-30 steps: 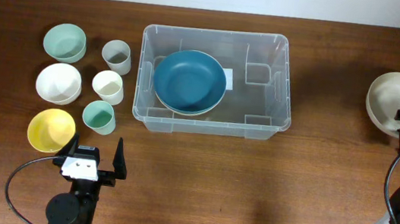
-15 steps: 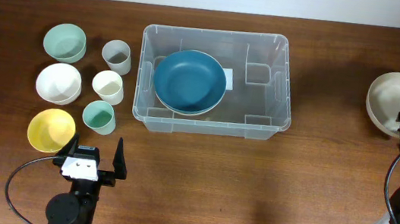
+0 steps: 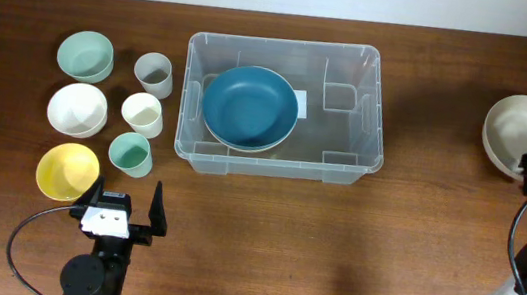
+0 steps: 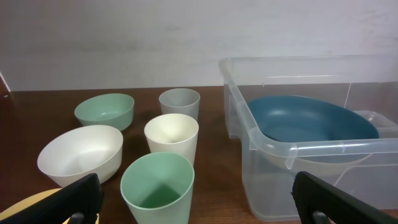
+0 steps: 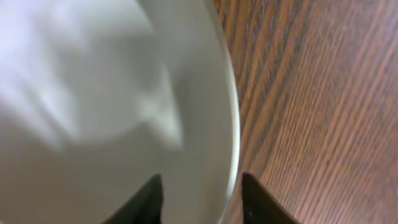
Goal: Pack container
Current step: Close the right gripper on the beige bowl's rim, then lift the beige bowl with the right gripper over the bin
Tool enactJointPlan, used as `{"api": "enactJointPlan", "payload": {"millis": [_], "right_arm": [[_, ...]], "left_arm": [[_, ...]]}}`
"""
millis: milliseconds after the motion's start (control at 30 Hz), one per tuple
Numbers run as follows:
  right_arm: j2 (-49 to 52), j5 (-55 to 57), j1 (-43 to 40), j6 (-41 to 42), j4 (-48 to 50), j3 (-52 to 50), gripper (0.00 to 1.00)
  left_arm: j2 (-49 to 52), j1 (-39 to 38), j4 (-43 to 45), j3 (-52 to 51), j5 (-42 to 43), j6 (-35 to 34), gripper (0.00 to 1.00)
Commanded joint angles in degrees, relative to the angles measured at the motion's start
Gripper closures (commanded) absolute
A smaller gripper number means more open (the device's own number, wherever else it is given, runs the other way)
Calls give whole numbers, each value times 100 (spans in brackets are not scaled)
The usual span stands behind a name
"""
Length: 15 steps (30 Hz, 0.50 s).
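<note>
Fingers [image 5: 146, 202] of the right gripper [image 5: 199, 199] sit on both sides of the rim of the cream bowl [image 5: 93, 93], not pinching yet; such a thin grab might slip; the left gripper [image 3: 127, 191] is spread wide.

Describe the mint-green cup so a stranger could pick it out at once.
Find the big clear container in the middle of the table; three cups stand in a column just left of it. The mint-green cup is at the robot's end of that column, beside the yellow bowl. The other two are the cream cup and the grey cup.
</note>
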Motion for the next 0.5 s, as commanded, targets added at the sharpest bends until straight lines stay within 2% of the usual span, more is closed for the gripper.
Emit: {"api": "enactJointPlan", "payload": {"millis": [0,100,267,467], "right_arm": [[81,-11,20,4,46,-33,69],[81,-13,20,7,111,-31,72],[79,-164,20,4,199,-28,93],[76,-568,20,2,227,17,96]], "left_arm": [[-24,26,31,-50,-63,-57,0],[-24,26,31,-50,-61,-57,0],[-24,26,31,-50,-61,-57,0],[-24,26,31,-50,-61,-57,0]]}}
